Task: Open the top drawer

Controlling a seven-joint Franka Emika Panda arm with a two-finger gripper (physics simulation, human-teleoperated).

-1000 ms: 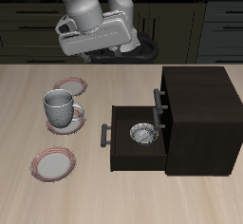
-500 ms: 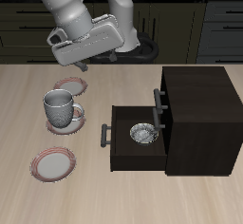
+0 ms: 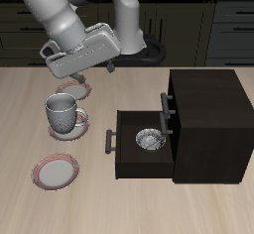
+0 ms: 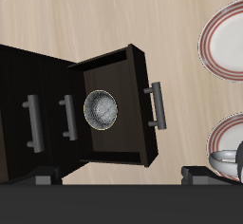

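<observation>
Top drawer [image 3: 169,107] well apart from end effector [image 3: 71,71]

Top drawer [image 3: 169,107]: dark flat front, grey bar handle, shut, flush atop cabinet.

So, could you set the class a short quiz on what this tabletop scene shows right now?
1. True or false: the top drawer is already pulled out.
2. What lies in the open drawer? A) a spoon B) a metallic bowl C) a book
3. Fill the gap: the mug stands on a ____.

Key: 1 false, it is shut. 2 B. 3 plate.
</observation>
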